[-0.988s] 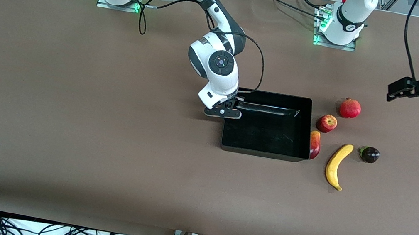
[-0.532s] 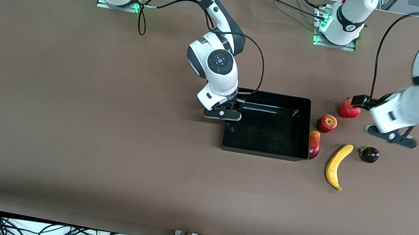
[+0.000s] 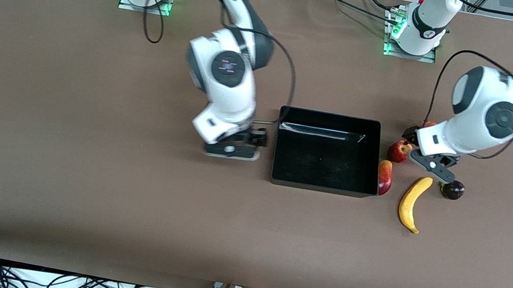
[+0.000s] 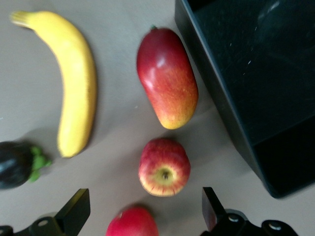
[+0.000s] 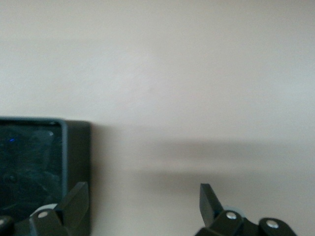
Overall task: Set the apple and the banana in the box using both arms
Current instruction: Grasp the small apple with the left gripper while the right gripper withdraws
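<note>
The apple (image 3: 398,150) lies beside the black box (image 3: 321,188), toward the left arm's end of the table. It also shows in the left wrist view (image 4: 164,167). The banana (image 3: 411,203) lies nearer the front camera than the apple and shows whole in the left wrist view (image 4: 74,78). My left gripper (image 3: 431,161) is open and empty above the fruits, with the apple just ahead of its jaws (image 4: 143,201). My right gripper (image 3: 235,148) is open and empty over bare table beside the box, toward the right arm's end (image 5: 142,191). The box holds nothing.
A red-and-yellow mango (image 3: 384,177) lies against the box wall. A red pomegranate (image 4: 132,222) sits between the left jaws, mostly hidden in the front view. A dark purple eggplant-like fruit (image 3: 453,189) lies beside the banana. The box corner (image 5: 29,167) shows by the right fingers.
My left arm has swung in from the table's end and come down over the fruits. My right gripper has moved off the box's edge to the table beside it.
</note>
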Controlling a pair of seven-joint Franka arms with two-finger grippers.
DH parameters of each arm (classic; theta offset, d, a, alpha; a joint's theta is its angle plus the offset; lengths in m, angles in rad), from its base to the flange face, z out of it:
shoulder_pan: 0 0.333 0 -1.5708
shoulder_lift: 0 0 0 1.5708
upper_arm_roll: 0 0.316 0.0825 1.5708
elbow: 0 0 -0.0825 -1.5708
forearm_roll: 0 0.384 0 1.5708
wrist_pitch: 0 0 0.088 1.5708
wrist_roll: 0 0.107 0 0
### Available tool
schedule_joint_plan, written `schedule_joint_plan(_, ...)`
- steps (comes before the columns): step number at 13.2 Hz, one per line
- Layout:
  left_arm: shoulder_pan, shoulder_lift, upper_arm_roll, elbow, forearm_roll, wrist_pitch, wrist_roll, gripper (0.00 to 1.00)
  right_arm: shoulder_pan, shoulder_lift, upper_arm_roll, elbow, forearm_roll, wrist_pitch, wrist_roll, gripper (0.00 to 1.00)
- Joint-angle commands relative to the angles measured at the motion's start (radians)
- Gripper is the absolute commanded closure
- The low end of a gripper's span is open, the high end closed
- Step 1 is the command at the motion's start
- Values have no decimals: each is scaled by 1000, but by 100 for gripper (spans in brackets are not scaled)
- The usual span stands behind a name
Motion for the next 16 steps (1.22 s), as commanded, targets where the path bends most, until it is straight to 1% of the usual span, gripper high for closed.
schedule_joint_plan(1,0,-8,-1,-129,18,176,30,0,-113,-118,3,-41,94,-118,-171,0)
schedule_joint_plan(2,-2,16,-1,-144,18,225,30,0,-149,-152,2,-43,116,-178,-235,0)
schedule_joint_plan(4,-2,41,-1,-184,18,297,30,0,-210,-221,0,-44,119,-293,-300,0)
schedule_joint_plan(5,-2,61,-1,-186,18,326,30,0,-230,-256,-10,-53,119,-338,-325,0)
schedule_joint_plan(6,-4,84,-3,-184,18,343,30,0,-233,-297,-44,-79,119,-366,-369,0)
schedule_joint_plan(7,-5,93,-3,-184,18,357,30,20,-233,-346,-78,-120,119,-380,-419,0)
schedule_joint_plan(8,-7,102,-1,-181,18,357,28,57,-233,-392,-108,-165,116,-386,-462,0)
schedule_joint_plan(9,-5,104,-1,-178,18,356,30,83,-232,-440,-139,-206,107,-389,-495,0)
schedule_joint_plan(10,-5,96,-1,-172,18,350,34,97,-232,-477,-161,-237,102,-390,-515,0)
schedule_joint_plan(11,-5,83,-1,-166,20,342,31,100,-232,-503,-179,-260,97,-396,-526,0)
schedule_joint_plan(12,-4,54,-1,-149,20,310,30,100,-232,-520,-187,-267,73,-415,-533,0)
schedule_joint_plan(13,-5,22,-1,-118,20,228,24,100,-232,-534,-185,-267,35,-427,-533,0)
schedule_joint_plan(14,-4,0,-3,-54,20,109,22,100,-230,-545,-185,-267,18,-435,-532,0)
schedule_joint_plan(16,-11,-5,-6,148,3,-196,8,100,-230,-545,-185,-267,-4,-435,-532,0)
